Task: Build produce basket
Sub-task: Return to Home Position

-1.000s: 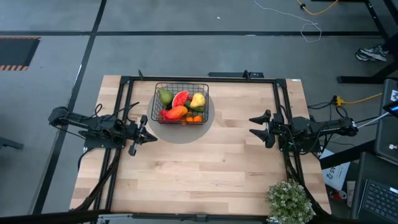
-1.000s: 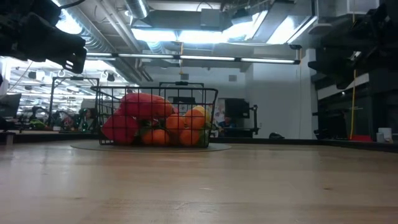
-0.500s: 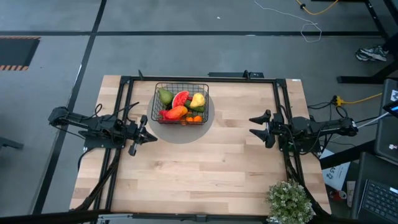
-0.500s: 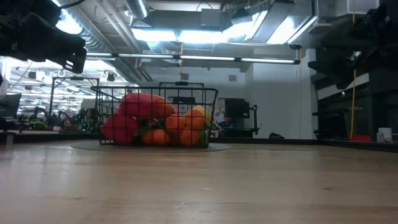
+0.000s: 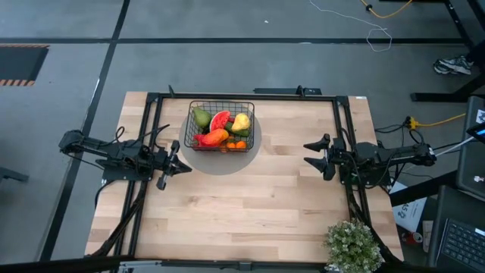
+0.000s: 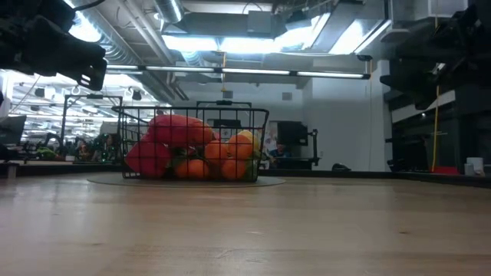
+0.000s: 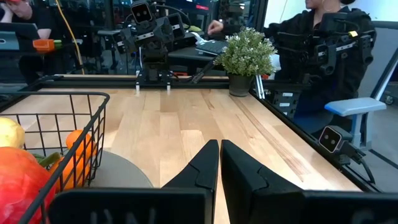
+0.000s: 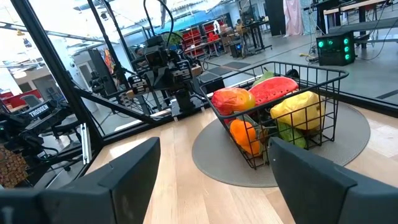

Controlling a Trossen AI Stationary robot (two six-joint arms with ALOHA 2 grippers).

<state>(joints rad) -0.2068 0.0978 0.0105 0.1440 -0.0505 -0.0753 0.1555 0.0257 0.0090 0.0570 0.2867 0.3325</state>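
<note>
The black wire basket (image 5: 220, 126) stands on a round grey mat (image 5: 221, 159) at the table's far middle. It holds a pear, a watermelon slice (image 5: 220, 120), a yellow fruit (image 5: 241, 122), a mango (image 5: 215, 137) and oranges (image 5: 237, 144). It also shows in the low view (image 6: 196, 146) and the right wrist view (image 8: 280, 112). My left gripper (image 5: 173, 165) is shut and empty, to the near left of the basket. My right gripper (image 5: 317, 157) is open and empty, well to the basket's right.
A potted green leafy plant (image 5: 353, 246) stands at the table's near right corner. A black frame (image 5: 151, 98) runs along the table's left, far and right edges. Bare wood lies between the two grippers and toward the near edge.
</note>
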